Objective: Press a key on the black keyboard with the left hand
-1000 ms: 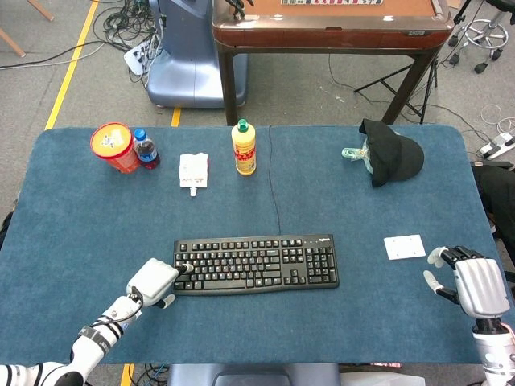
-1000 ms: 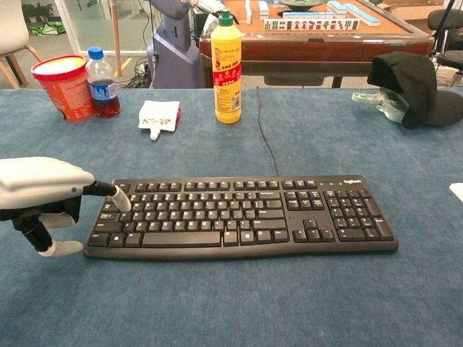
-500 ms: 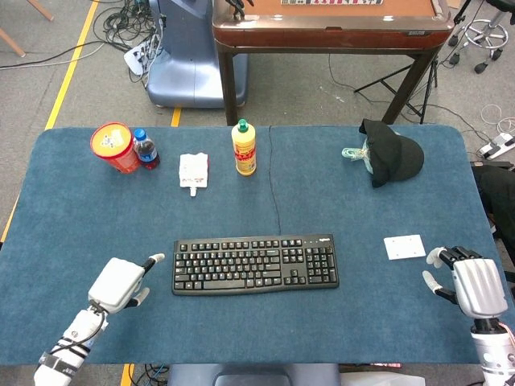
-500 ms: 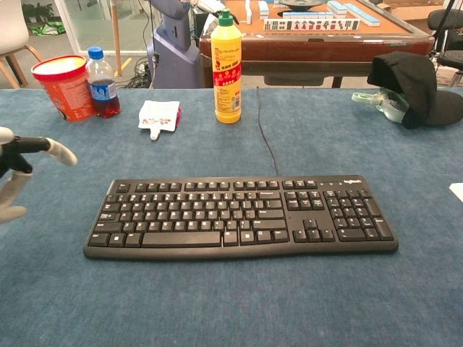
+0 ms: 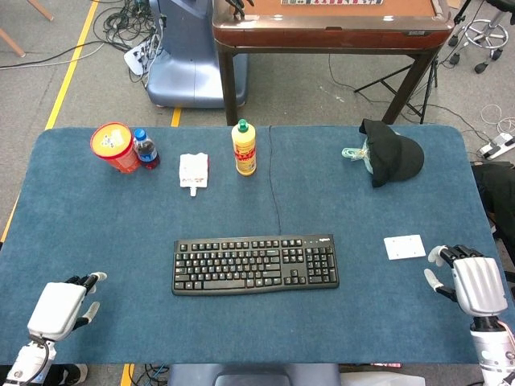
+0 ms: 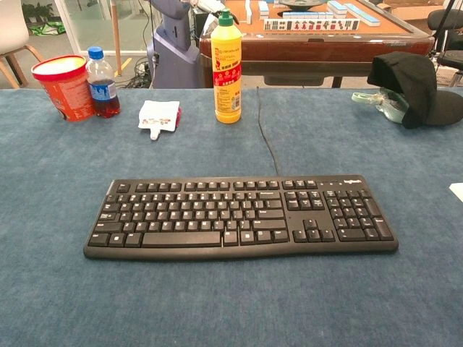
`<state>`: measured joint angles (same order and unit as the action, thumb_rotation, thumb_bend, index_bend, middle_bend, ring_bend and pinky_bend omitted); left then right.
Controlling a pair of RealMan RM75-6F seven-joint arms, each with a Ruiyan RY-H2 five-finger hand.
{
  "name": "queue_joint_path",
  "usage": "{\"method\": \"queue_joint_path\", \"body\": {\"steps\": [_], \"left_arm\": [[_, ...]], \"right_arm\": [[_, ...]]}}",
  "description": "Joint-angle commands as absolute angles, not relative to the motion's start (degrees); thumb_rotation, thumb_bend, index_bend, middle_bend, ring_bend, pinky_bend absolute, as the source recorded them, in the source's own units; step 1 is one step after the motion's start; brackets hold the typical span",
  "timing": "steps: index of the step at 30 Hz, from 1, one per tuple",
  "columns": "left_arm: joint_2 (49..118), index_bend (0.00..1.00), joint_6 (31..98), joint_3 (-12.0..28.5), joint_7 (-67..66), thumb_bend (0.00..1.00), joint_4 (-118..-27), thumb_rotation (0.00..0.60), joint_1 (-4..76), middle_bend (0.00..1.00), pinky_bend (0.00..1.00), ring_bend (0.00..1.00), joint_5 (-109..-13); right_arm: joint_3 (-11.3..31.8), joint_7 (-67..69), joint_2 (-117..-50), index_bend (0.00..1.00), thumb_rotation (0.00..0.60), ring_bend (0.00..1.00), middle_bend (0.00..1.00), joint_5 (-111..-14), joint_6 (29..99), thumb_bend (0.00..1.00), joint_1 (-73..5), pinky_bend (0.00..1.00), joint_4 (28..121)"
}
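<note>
Since a second earlier, the left hand [image 5: 58, 306] had drawn back from the keyboard's left end to the table's near-left corner, well apart from it, fingers loosely spread and empty. The black keyboard [image 5: 255, 264] lay mid-table, untouched. The right hand [image 5: 475, 283] hovered near-right, fingers apart. The press looked done; only parking the arm seemed left.

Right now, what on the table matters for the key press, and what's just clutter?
Job:
black keyboard
left hand, off to the keyboard's left, holding nothing

Clutter:
red tub
small dark-drink bottle
white pouch
yellow bottle
black cap
white card
right hand, idle
</note>
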<state>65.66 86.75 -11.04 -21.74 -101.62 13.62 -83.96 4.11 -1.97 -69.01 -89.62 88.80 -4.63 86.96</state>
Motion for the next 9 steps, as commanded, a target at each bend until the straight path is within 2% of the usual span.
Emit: {"method": "queue_joint_path", "body": {"steps": [1,9], "left_arm": [[65.1,0.34,86.9,-10.3,-19.2,0.29,-99.9,0.6,12.3,0.48,0.75,0.48,-84.0],[65.0,0.34,85.4,-9.0,-18.6,0.29,-99.1,0.6,11.3,0.48,0.75,0.48,-84.5]], "right_arm": [[4.1,-1.8,-69.0,0.55,0.6,0.5,0.58,-89.4,88.3,0.27,-4.8,0.63,86.7],[3.8,-1.5,-68.9,0.55,0.6,0.5,0.58,-89.5,87.8,0.27,-5.0,0.63,86.8]]}}
